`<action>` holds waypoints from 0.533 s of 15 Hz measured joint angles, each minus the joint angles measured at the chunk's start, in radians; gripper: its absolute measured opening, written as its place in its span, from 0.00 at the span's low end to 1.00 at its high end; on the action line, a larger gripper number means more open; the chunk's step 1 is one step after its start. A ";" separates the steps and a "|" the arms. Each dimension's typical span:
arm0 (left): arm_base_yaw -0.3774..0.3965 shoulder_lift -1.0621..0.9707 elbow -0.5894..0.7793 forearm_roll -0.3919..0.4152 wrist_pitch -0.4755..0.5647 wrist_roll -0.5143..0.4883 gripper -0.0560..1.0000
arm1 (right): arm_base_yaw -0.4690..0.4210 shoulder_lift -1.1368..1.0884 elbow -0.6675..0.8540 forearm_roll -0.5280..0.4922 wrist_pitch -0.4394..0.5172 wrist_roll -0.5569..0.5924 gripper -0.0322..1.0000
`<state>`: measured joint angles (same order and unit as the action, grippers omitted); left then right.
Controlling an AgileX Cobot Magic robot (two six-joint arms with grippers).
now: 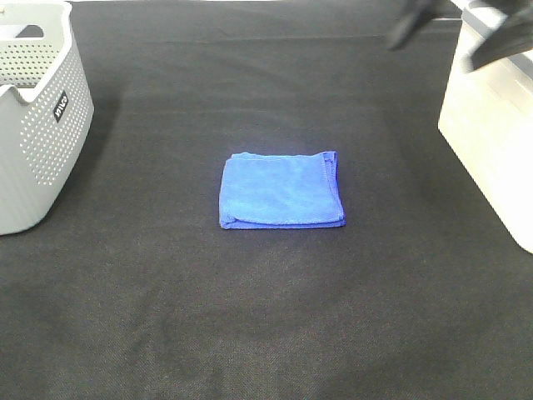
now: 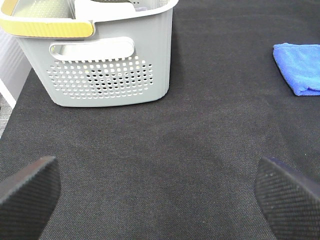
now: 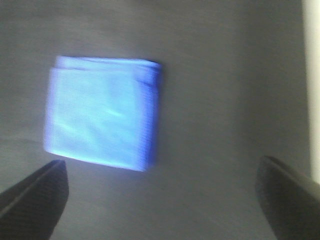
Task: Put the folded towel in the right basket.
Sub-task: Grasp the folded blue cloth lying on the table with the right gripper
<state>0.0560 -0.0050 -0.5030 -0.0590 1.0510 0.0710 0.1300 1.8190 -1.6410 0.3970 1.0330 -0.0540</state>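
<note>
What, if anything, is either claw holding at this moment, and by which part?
Nothing is held. The left claw and the right claw both stand open and empty; the folded blue towel lies flat on the black tablecloth, apart from both.

Wide-spread left end effector [image 2: 159, 197]; wide-spread right end effector [image 3: 161, 195]

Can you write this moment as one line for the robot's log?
towel: folded, on table | right gripper: open, empty | left gripper: open, empty | right basket: towel not in it yet
</note>
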 joint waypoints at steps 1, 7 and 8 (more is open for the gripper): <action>0.000 0.000 0.000 0.000 0.000 0.000 0.99 | 0.024 0.052 -0.002 0.049 -0.023 -0.012 0.97; 0.000 0.000 0.000 0.000 0.000 0.000 0.99 | 0.035 0.377 -0.002 0.226 -0.045 -0.130 0.96; 0.000 0.000 0.000 0.000 0.000 0.000 0.99 | 0.035 0.409 -0.002 0.243 -0.045 -0.138 0.96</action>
<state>0.0560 -0.0050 -0.5030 -0.0590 1.0510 0.0710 0.1650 2.2280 -1.6430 0.6400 0.9880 -0.1920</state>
